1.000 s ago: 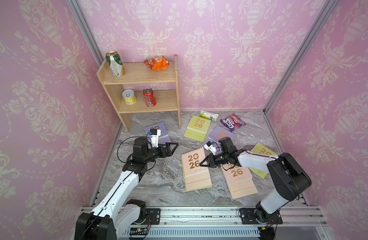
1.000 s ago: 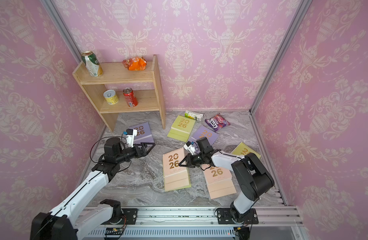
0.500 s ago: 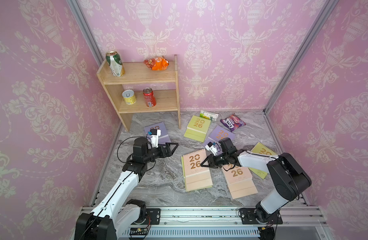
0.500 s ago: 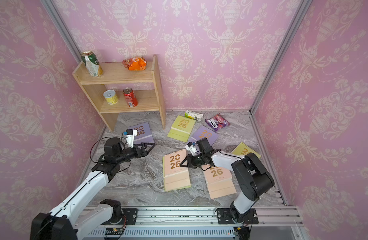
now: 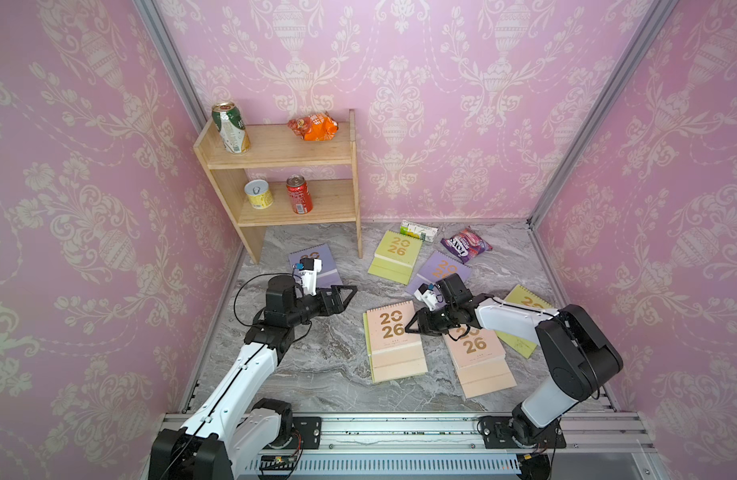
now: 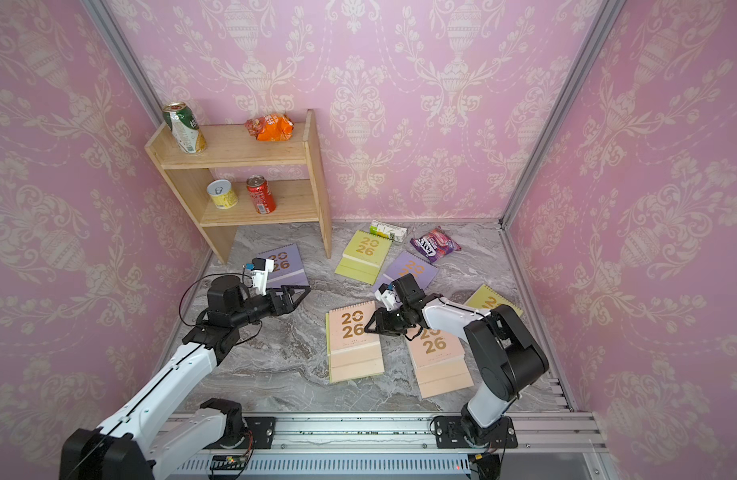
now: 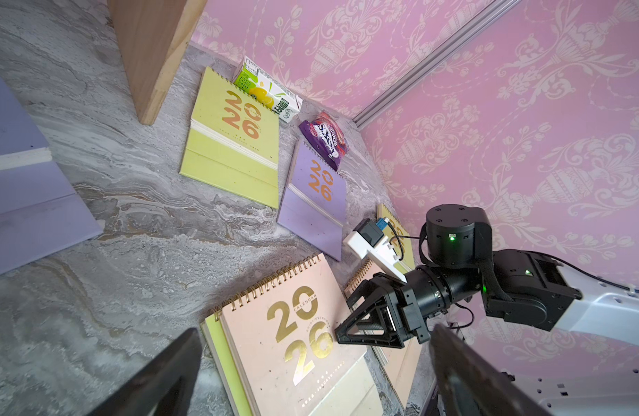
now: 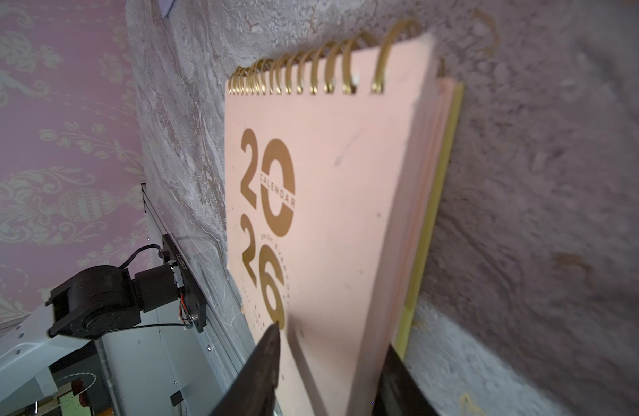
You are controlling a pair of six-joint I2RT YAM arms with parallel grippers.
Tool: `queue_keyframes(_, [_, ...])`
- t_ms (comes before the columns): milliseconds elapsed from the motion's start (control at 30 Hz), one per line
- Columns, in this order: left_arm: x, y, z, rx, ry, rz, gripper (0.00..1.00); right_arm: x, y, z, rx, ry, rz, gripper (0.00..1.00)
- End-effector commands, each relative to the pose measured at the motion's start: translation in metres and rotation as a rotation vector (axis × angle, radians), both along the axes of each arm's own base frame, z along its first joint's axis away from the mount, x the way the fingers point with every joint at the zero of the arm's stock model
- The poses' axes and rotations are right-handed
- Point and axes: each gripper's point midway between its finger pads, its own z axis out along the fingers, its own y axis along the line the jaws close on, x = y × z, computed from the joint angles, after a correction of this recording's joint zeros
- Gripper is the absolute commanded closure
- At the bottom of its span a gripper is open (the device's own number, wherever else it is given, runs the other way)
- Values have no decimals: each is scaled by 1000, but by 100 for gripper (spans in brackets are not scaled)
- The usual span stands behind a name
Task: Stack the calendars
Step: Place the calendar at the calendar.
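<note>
Near the middle of the table (image 5: 317,374) the stack stands two high: a peach calendar (image 5: 389,345) lies on a yellow-green calendar (image 7: 220,360), set slightly off, so a green strip shows along its left edge. The right gripper (image 5: 409,328) sits at the peach cover's right edge. Its fingers (image 8: 260,371) are parted and straddle that edge, released rather than clamped as far as the wrist view tells. The main risk is the way out. If one finger lies under the cover or its pages, pulling back to the right would likely drag the top calendar along and widen the offset, and every later layer would inherit that skew. The right forearm (image 5: 508,318) crosses low over the second peach calendar (image 5: 479,353) and the right-hand yellow-green calendar (image 5: 525,297), so a careless swing could shove either. The left gripper (image 5: 348,298) hovers wide open and empty, left of the stack, beside the far-left lilac calendar (image 5: 331,270). Reaching in now could bump the other arm. The far yellow-green calendar (image 5: 396,253) and the middle lilac calendar (image 5: 441,268) lie flat and thin, so a pick may scrape the table or catch the snack packet (image 5: 466,245) just beside the lilac one.
</note>
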Motion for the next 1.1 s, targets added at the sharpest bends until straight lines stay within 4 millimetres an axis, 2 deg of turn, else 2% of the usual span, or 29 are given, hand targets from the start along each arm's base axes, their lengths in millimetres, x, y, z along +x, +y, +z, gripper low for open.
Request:
queue_keyframes(0, [-2,2,-5,27,-2,7,1,4,-5,-3,-75,-26,6,59])
queue_keyframes(533, [-4,3,-6,31,5,11,1,12,-8,-12,-200,-43,-15,58])
queue_keyframes(867, [-3,3,-7,31,9,12,1,14,-6,-8,-216,-71,-7,58])
queue_keyframes(1067, [-2,4,-18,42,42,18,1,19,-2,-3,-211,-91,1,58])
